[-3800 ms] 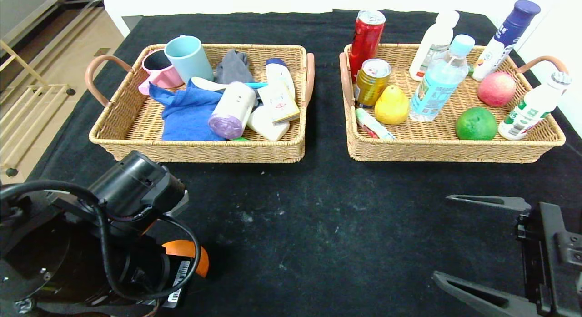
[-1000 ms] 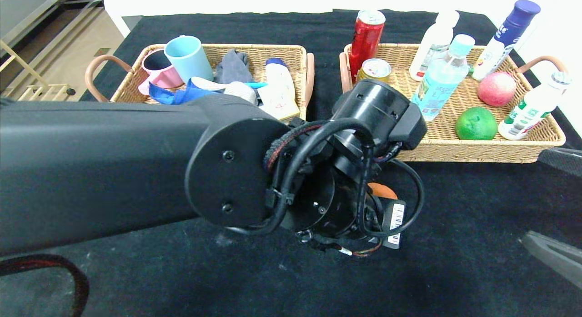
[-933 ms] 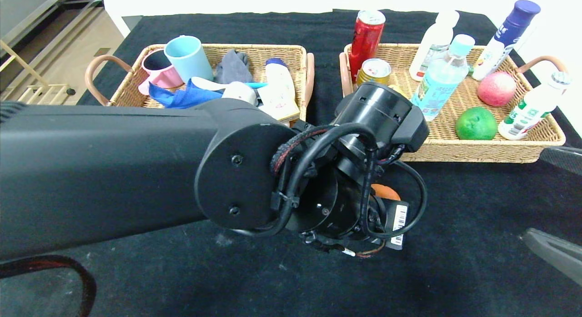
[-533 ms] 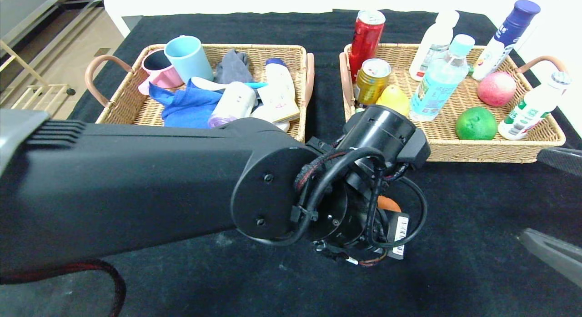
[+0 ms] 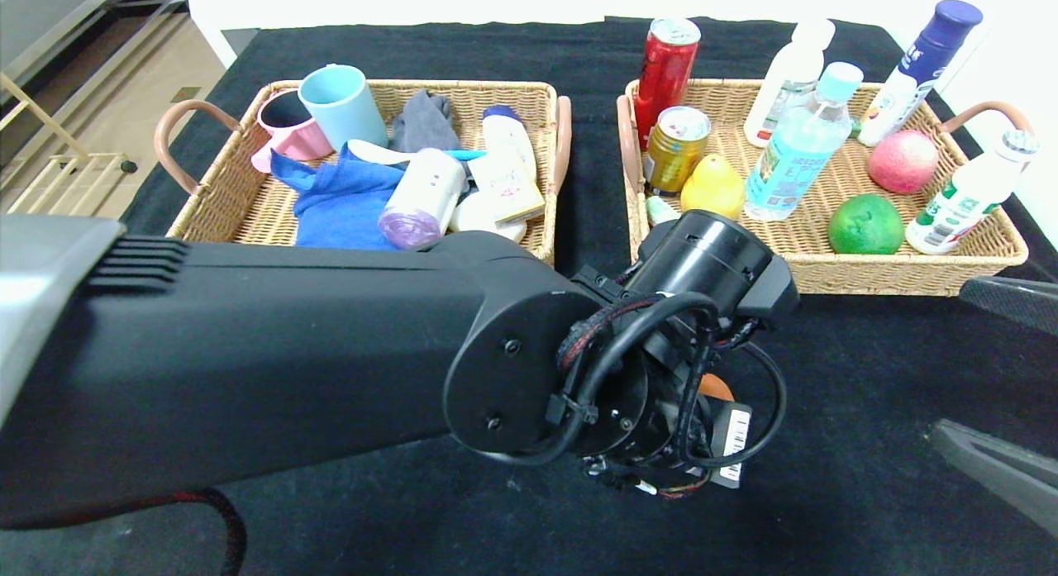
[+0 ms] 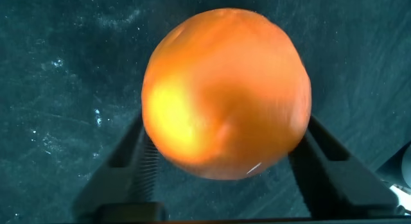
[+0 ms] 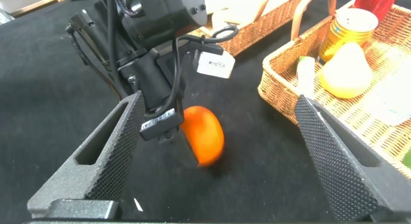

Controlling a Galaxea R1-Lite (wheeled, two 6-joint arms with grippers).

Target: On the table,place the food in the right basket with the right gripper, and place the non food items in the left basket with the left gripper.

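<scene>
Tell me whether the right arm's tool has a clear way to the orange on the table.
Probably not yet. The right tool stands open and faces the orange, but the left tool brackets the fruit, its fingers on both sides, crowding the approach.

- head view: high, looking forward and down over the desk (image 5: 529,55), both baskets far side.
- left wrist view: very close, straight down onto the orange (image 6: 226,92).
- right wrist view: low, near, facing across the desk.
- shared: orange (image 7: 202,135) in both wrist views; partly hidden from head.
</scene>
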